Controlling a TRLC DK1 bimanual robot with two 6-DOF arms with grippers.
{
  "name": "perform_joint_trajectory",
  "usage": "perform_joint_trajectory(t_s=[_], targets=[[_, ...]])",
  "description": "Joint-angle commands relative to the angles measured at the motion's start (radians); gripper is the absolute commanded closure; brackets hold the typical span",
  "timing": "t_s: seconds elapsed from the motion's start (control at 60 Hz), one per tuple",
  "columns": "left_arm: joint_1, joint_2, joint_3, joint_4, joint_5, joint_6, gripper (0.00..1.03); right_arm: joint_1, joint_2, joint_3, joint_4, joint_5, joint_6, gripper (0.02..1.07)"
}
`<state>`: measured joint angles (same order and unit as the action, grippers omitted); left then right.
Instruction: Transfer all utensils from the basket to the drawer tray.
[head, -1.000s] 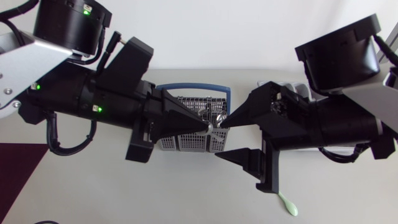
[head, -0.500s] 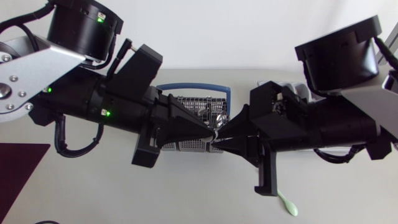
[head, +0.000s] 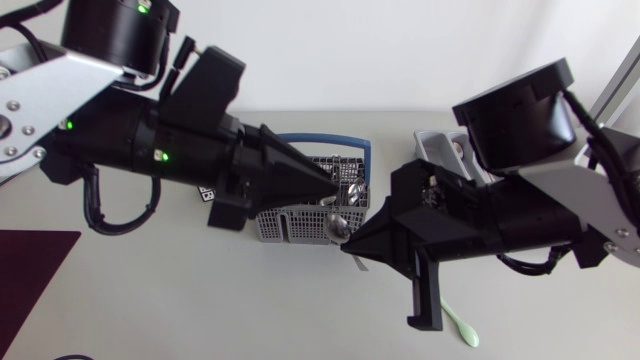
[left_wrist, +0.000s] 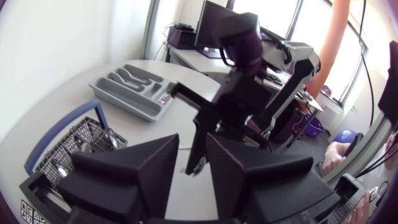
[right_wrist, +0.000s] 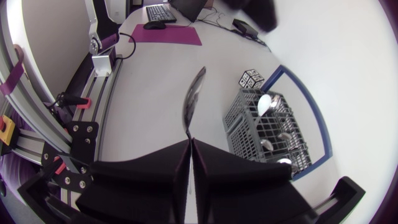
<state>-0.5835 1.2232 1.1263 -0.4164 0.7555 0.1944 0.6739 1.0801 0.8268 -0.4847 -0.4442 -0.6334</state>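
Pulling back from the basket (head: 288, 228), the right claw (right_wrist: 189, 142) now sits over the bare worktop (head: 150, 300) just in front of it. A second ago both claw tips met above the mesh compartments. Half a second ago its fingers came together there, and they are now pressed flat on a silver utensil (right_wrist: 194, 99), which looks like a spoon and sticks straight out ahead of the tips. The left claw (left_wrist: 193, 138) is still close to that meeting point. Its fingers stand apart with nothing between them, hanging over the basket's far side.

I read this as a finished hand-over: the left arm has let go and the right arm alone carries the piece. The drawer tray (left_wrist: 134, 90) lies well apart from the basket, on the right arm's side and partly hidden under it in the head view. Carrying the utensil there looks like the step in hand. Several more spoons (right_wrist: 268, 102) stand in the basket, so the task is far from done.
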Motion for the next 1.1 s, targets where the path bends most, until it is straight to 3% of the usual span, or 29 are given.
perform_joint_trajectory(t_s=[0.0,0.167,0.35,0.45,0.55,0.733,0.967,1.083], targets=[[0.057,-0.004,0.056,0.034,0.013,-0.058,0.28,-0.027,0.012,-0.049,-0.025,0.004,-0.028,1.02],[0.175,0.021,0.078,0.082,-0.03,-0.125,0.27,-0.152,-0.042,-0.109,-0.038,0.004,-0.107,1.02],[0.182,0.099,0.064,-0.032,-0.291,-0.041,0.27,-0.444,-0.089,-0.144,-0.065,0.01,-0.307,1.02],[0.175,0.125,0.033,-0.05,-0.354,-0.029,0.27,-0.657,-0.055,-0.138,-0.04,-0.002,-0.457,1.02],[0.168,0.151,0.026,-0.081,-0.378,-0.032,0.27,-0.852,0.035,-0.114,0.001,-0.027,-0.603,1.02],[0.157,0.197,0.018,-0.098,-0.41,-0.044,0.27,-1.077,0.244,-0.052,0.086,-0.044,-0.799,1.02],[0.154,0.228,0.015,-0.107,-0.42,-0.07,0.28,-1.188,0.458,0.006,0.241,-0.036,-0.913,1.02],[0.149,0.24,0.01,-0.114,-0.424,-0.079,0.28,-1.191,0.541,0.005,0.382,0.002,-0.924,1.02]])
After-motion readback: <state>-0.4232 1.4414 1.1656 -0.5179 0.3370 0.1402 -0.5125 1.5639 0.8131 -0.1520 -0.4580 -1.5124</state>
